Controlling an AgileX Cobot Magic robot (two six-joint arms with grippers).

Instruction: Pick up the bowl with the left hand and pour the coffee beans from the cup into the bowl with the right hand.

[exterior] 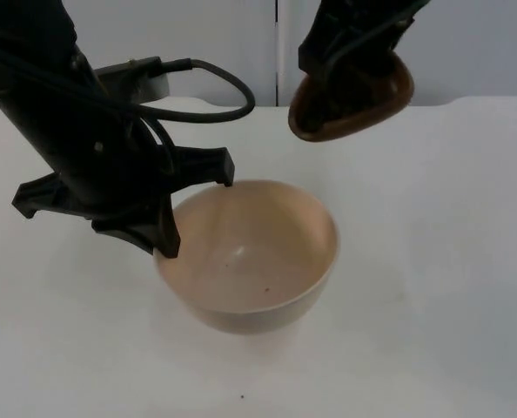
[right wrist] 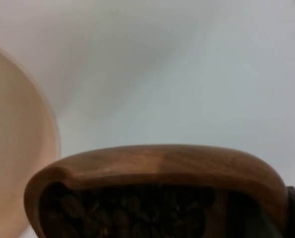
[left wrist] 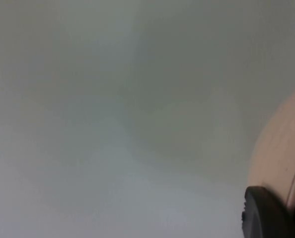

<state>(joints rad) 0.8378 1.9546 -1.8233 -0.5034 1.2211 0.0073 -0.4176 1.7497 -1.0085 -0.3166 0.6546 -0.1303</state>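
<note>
Closest to me on the white counter (exterior: 433, 287) is the bowl (exterior: 250, 257), pale beige and sitting upright, pretty much bare inside apart from a couple of tiny dark specks on the bottom. My left pincer (exterior: 198, 205) is at the bowl's left rim, both black fingers shut together there, so it looks clamped on the rim; in the left wrist view I can see the bowl's curved wall (left wrist: 281, 153) right against the black fingertip (left wrist: 269, 215). Further back, the right pincer (exterior: 328, 96) is holding the brown wooden cup (exterior: 354, 100) up in the air, up past the bowl's far-right rim, over near the grey partition wall (exterior: 180, 35). The right wrist view shows the cup (right wrist: 157, 173) with dark coffee beans (right wrist: 122, 208) inside it, and the bowl's edge (right wrist: 18, 148) just off to the side below.
</note>
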